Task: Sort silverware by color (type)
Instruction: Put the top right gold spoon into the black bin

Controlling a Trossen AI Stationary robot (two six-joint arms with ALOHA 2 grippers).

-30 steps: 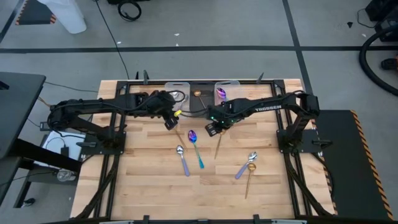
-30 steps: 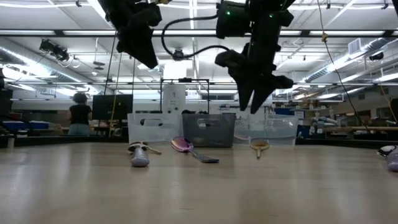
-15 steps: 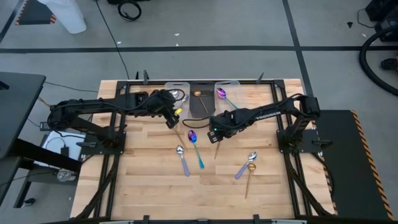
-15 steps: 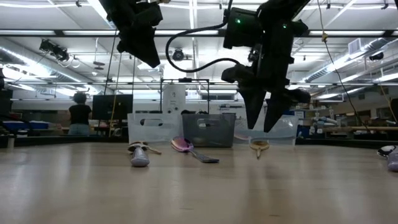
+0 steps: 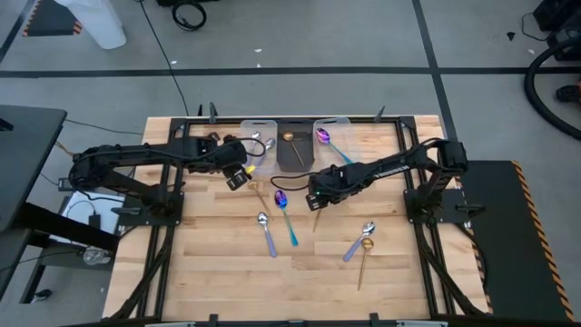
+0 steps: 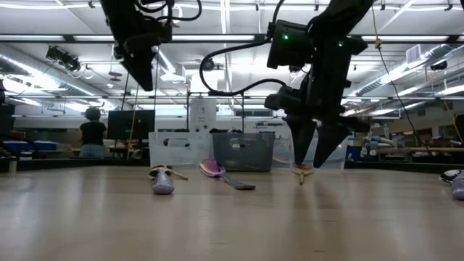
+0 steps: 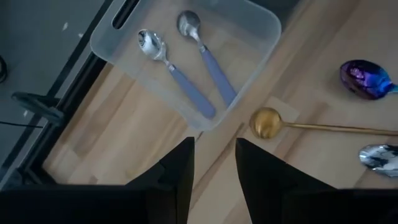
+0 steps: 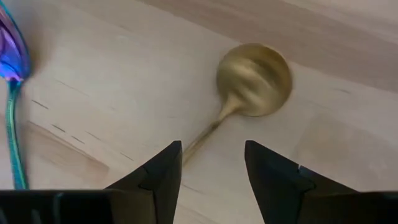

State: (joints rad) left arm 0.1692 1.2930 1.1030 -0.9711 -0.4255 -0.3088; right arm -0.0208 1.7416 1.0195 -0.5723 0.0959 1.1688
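Note:
A gold spoon lies flat on the table, its handle running back between my right gripper's open fingers, which stand low over it on either side. My left gripper is open and hovers high near the clear bin's near corner. A second gold spoon, a teal-handled purple spoon and a lavender-handled spoon lie mid-table. A lavender and a gold spoon lie farther right.
Three bins stand along the far edge: the left clear bin holds two lavender-handled spoons, the dark middle bin a gold one, the right clear bin a purple one. Bare wood lies along the near edge.
My right gripper has come down from well above the table to just over the gold spoon, shifting slightly toward the near edge, its fingers now straddling the handle. My left gripper has drifted toward the table's left edge, staying high.

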